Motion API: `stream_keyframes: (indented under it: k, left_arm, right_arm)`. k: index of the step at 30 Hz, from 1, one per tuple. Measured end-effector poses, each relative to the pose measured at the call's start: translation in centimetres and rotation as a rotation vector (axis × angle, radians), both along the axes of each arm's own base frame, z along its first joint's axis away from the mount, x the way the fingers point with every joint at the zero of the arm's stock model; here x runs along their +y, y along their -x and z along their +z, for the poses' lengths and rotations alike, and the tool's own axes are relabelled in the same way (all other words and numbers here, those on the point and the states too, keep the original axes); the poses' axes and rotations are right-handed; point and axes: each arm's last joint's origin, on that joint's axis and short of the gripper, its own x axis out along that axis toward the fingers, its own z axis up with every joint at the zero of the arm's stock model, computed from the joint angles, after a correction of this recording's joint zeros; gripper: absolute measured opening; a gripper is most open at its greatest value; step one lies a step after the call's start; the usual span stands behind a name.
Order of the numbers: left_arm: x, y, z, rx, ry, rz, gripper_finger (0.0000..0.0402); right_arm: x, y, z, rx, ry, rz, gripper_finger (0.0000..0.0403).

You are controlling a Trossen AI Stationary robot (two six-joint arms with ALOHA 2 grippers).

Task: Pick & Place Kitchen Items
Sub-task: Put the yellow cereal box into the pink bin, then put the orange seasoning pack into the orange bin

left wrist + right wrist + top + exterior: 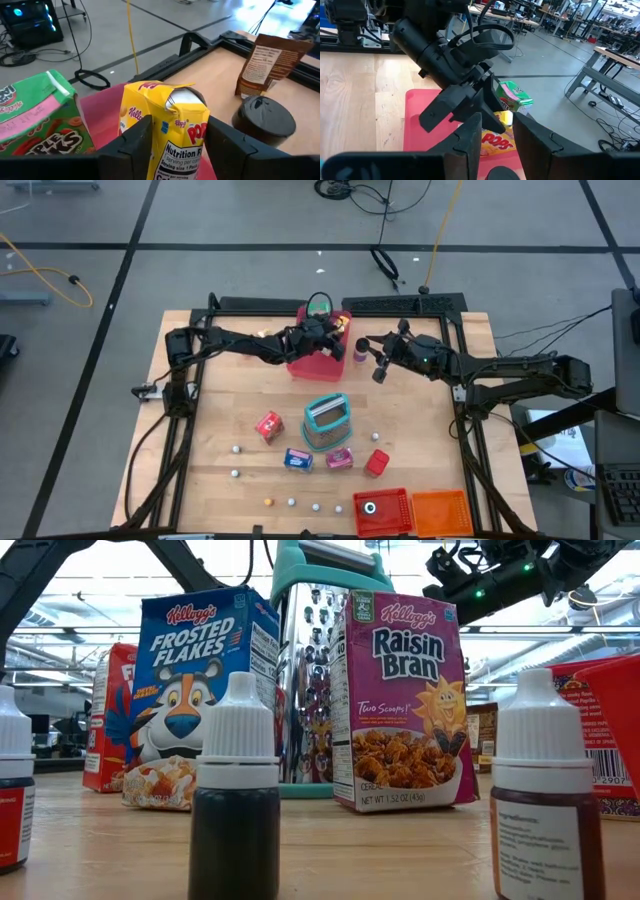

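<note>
I have the yellow Pops box [167, 132] between my left fingers [127, 150], one on each side, and it looks clamped, though I can't swear to the contact. It sits upright over the pink tray [318, 360] at the far edge of the table, just beside the green-and-pink box [37, 117] lying on that tray. I take it this way, by its narrow sides, so it comes up straight without knocking its neighbour.

My left gripper [318, 335] reaches in from the left along the table's far side; the wrist angles down onto the tray because the boxes are crowded there.

My right gripper [380, 370] hangs just beside the tray's right side, fingers parted with nothing between them. It looks across at the left gripper [465, 97] and the Pops box [495, 142] beneath it. I judge it waits there, either for a handover or for its own pick. A dark jar [265, 115] and a brown packet [270, 62] stand near, off the tray on the bare wood.

Nearer the middle stands a grater [326, 420] with small boxes around it: Frosted Flakes [200, 690], Raisin Bran [405, 700], and a red one [268, 425]. Small dropper bottles [237, 790] stand along the front edge in the low view. The red bin [383, 512] and orange bin [442, 512] sit at the front right, well apart from the tray, so a carry there looks long.
</note>
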Motion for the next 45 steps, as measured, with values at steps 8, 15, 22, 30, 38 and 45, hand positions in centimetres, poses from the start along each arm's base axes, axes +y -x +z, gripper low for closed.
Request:
stream_keyframes:
  k: [8, 15, 22, 30, 38, 45]
  left_arm:
    - [-0.8, -0.1, -0.4, 0.055, 0.013, -0.020, 0.0164]
    - [-1.8, -0.3, 0.2, 0.043, 0.000, -0.053, 0.0183]
    - [-2.3, 0.3, 2.3, 0.016, 0.022, -0.103, 0.0232]
    - [-2.6, 0.8, 3.6, 0.038, -0.016, -0.097, 0.0257]
    - [-2.7, 1.7, 5.1, 0.060, -0.050, -0.076, 0.0258]
    - [-3.0, 3.2, 7.0, 0.123, -0.071, -0.036, 0.0258]
  right_arm:
    - [0.0, 0.0, -0.2, 0.015, -0.008, -0.001, 0.0102]
    - [0.0, 0.0, -0.2, 0.021, -0.009, -0.001, 0.0102]
    - [0.0, 0.1, -0.3, 0.029, -0.010, -0.002, 0.0102]
    - [-0.2, 0.2, -0.4, 0.052, 0.007, -0.090, 0.0102]
    - [-1.9, 1.6, -1.4, 0.130, -0.028, -0.387, 0.0102]
    - [-4.1, 3.5, -2.7, 0.205, -0.161, -0.543, 0.0102]
